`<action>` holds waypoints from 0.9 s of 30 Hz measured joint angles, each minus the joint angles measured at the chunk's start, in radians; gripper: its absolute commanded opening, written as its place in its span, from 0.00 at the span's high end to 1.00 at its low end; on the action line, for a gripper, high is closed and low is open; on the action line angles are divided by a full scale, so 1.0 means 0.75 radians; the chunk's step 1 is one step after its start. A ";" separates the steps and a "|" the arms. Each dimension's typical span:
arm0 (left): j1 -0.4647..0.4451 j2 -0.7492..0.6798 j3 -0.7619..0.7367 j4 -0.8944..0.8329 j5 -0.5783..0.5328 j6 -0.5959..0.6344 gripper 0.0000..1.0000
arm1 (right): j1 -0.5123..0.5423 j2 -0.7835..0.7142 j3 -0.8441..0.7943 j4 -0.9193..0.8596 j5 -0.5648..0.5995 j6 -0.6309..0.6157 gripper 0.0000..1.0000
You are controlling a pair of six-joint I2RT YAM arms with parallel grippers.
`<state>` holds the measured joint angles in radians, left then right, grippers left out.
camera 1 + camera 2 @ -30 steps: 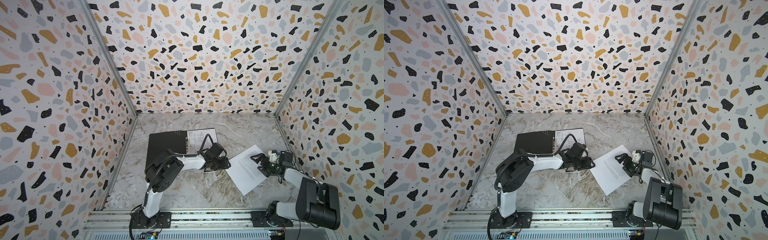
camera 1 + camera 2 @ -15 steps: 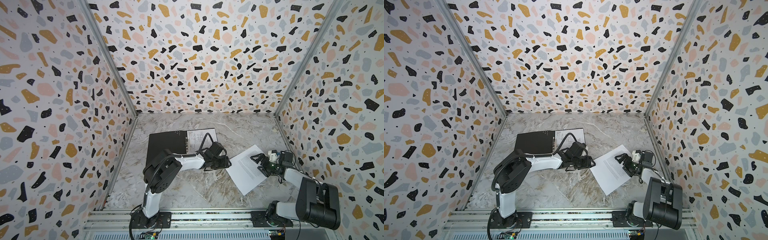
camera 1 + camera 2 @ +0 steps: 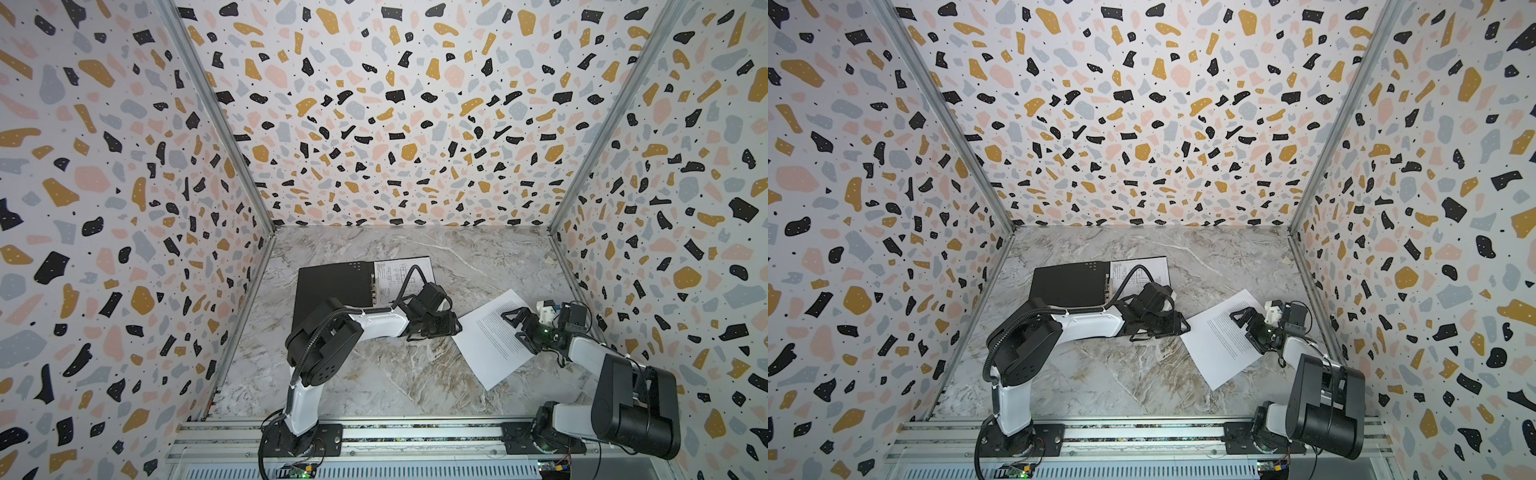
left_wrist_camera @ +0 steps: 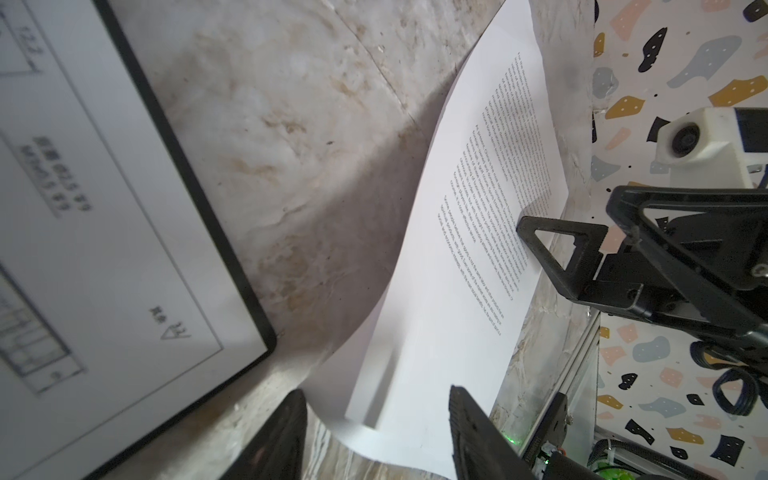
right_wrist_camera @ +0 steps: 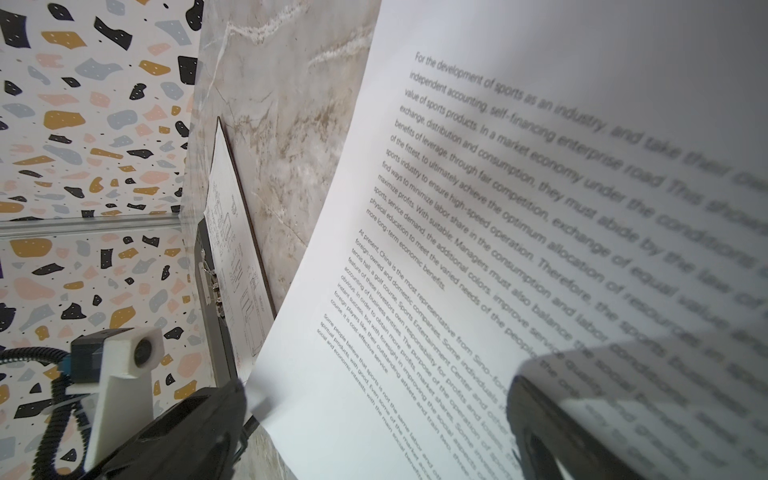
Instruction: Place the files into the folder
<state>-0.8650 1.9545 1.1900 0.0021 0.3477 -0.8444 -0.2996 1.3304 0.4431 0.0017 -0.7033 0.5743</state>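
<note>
The folder (image 3: 332, 286) (image 3: 1067, 282) lies open at the back left, black inside up. One of the files, a diagram sheet (image 3: 403, 274) (image 4: 104, 249) (image 5: 232, 249), rests on its right half. The other file, a text sheet (image 3: 486, 353) (image 3: 1221, 353) (image 4: 449, 291) (image 5: 457, 208), lies askew on the marble to the right. My left gripper (image 3: 455, 328) (image 4: 374, 432) sits low at that sheet's left corner, which curls up between its parted fingers. My right gripper (image 3: 517, 326) (image 5: 374, 428) stands wide open over the sheet's right part, one fingertip (image 4: 528, 226) at the paper.
Terrazzo-patterned walls close in the marble floor on three sides, and the right wall (image 3: 623, 291) stands near the right arm. An aluminium rail (image 3: 415, 432) with both arm bases runs along the front. A metal clip (image 5: 214, 286) sits at the folder's spine.
</note>
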 measured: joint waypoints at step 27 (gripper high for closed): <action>0.001 0.001 0.023 -0.023 -0.006 0.059 0.51 | -0.006 0.008 -0.006 0.005 -0.011 -0.027 0.01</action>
<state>-0.8642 1.9549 1.2072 -0.0154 0.3435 -0.8001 -0.3038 1.3361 0.4385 0.0051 -0.7113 0.5541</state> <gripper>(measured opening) 0.497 0.988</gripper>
